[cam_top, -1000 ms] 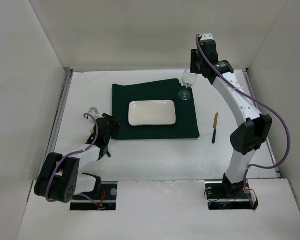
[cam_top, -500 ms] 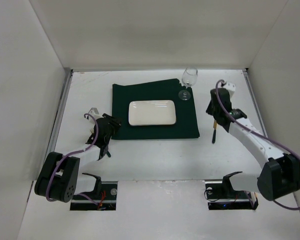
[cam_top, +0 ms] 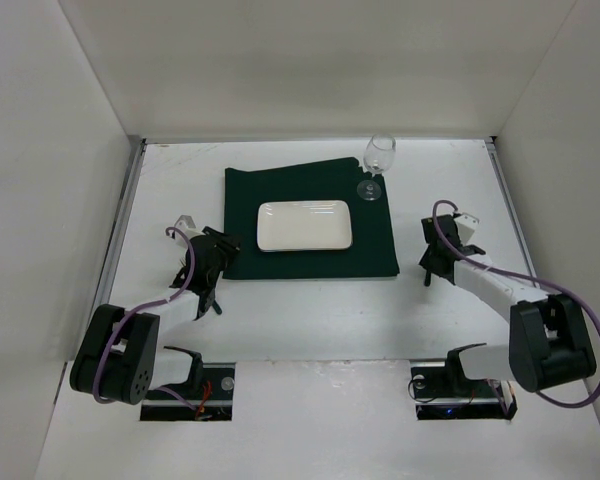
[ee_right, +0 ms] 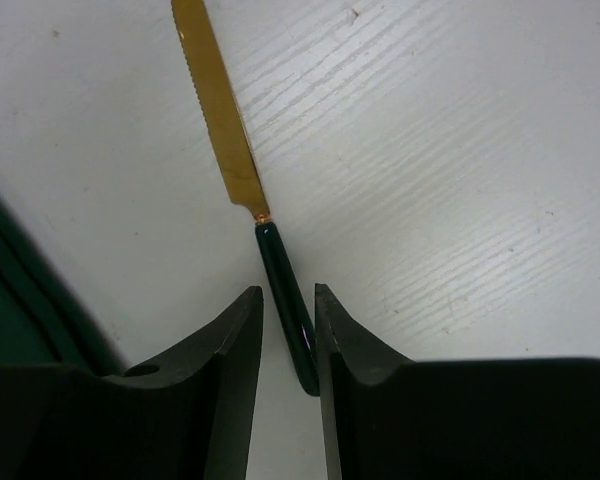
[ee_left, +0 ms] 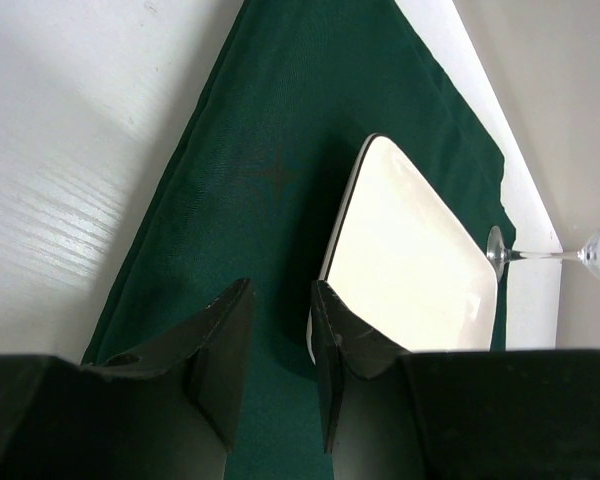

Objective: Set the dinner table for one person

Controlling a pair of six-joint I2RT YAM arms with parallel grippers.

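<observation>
On the white dinner table (cam_top: 310,320) lies a dark green placemat (cam_top: 242,195) with a white rectangular plate (cam_top: 304,225) in its middle. A wine glass (cam_top: 377,160) stands upright at the mat's far right corner. Right of the mat lies a knife (ee_right: 220,120) with a gold blade and a dark green handle. My right gripper (ee_right: 288,292) is low over it and open, its jaws on either side of the handle with a gap on the left. My left gripper (ee_left: 280,290) is open and empty over the mat's near left corner, just left of the plate (ee_left: 410,270).
White walls close the table on the left, back and right. The table strip left of the placemat (ee_left: 70,150) lies beside my left gripper (cam_top: 220,258). In the top view my right gripper (cam_top: 435,262) covers most of the knife.
My right arm has left the wine glass standing at the mat's corner and swung down and forward to the knife. Its jaws now straddle the handle. The left arm has not moved.
</observation>
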